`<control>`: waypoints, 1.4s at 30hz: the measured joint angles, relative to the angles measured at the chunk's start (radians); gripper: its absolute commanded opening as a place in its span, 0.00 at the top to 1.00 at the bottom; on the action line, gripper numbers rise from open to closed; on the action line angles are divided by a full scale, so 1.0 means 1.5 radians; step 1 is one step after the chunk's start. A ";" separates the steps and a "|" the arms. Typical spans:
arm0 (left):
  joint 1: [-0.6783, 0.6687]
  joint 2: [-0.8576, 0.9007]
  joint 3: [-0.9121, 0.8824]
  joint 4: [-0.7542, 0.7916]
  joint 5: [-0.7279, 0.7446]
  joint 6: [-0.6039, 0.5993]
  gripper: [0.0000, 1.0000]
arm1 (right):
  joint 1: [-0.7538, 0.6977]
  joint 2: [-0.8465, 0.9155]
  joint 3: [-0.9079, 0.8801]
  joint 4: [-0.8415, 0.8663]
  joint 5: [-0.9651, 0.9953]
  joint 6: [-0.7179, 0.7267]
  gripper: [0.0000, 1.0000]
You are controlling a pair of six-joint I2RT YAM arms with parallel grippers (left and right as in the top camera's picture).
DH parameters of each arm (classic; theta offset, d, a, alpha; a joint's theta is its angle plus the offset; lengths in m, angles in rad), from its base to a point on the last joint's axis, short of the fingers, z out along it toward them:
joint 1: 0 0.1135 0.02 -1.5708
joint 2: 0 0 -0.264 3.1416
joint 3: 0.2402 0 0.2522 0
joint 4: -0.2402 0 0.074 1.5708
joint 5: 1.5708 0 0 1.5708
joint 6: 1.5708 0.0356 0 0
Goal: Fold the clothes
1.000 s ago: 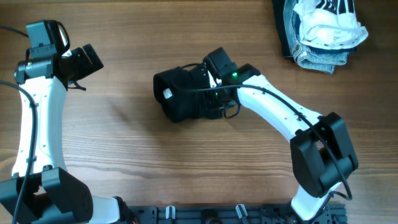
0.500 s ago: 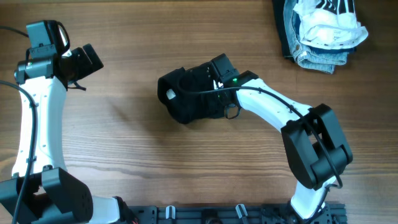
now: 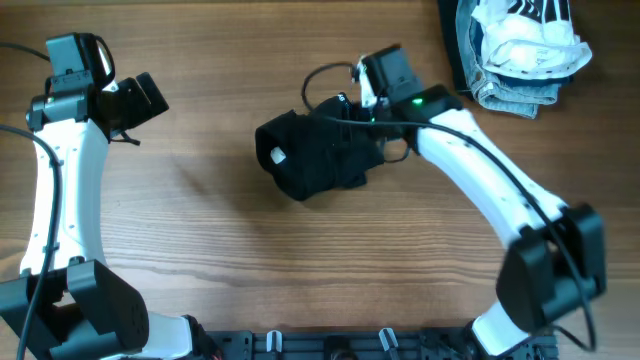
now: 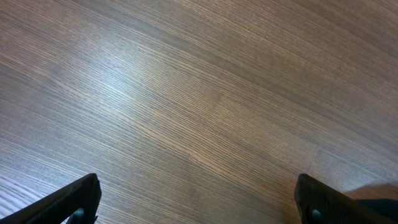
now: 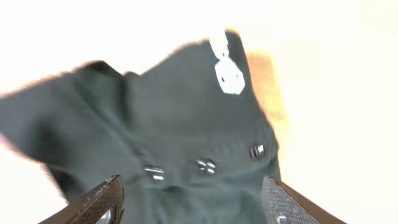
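Note:
A black garment [image 3: 315, 150] lies bunched in a rough fold at the table's middle, with a white label [image 3: 273, 155] on its left end. My right gripper [image 3: 360, 110] hovers over its far right edge. In the right wrist view the garment [image 5: 174, 124] fills about half the frame, blurred, with its white label [image 5: 227, 78] and metal snaps [image 5: 205, 165]. The right gripper [image 5: 193, 202] has its jaws wide apart, with nothing held between them. My left gripper [image 3: 140, 95] is at the far left, away from the garment. In the left wrist view it [image 4: 199, 199] is open over bare wood.
A pile of clothes [image 3: 515, 50], blue jeans with a white garment on top, sits at the back right corner. The wooden table [image 3: 200, 250] surrounds the black garment. The arm bases stand along the front edge.
My right gripper has risen and moved back and to the right, still over the black garment. The garment has shifted a little to the right. The left arm has not moved.

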 measured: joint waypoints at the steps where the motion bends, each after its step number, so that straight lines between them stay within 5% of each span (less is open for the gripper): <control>1: 0.000 0.000 0.000 0.000 0.002 0.000 0.00 | 0.000 -0.009 0.007 0.001 -0.003 -0.003 0.28; 16: 0.000 0.014 0.000 0.000 0.017 0.000 0.00 | 0.002 0.093 0.004 -0.028 -0.086 -0.053 0.19; 27: 0.000 0.023 0.000 0.000 0.017 0.000 0.00 | -0.001 0.189 0.005 0.030 -0.004 -0.060 0.10; 42: 0.000 0.023 0.000 0.003 0.017 0.000 0.00 | -0.165 0.221 0.049 0.061 0.019 -0.116 0.01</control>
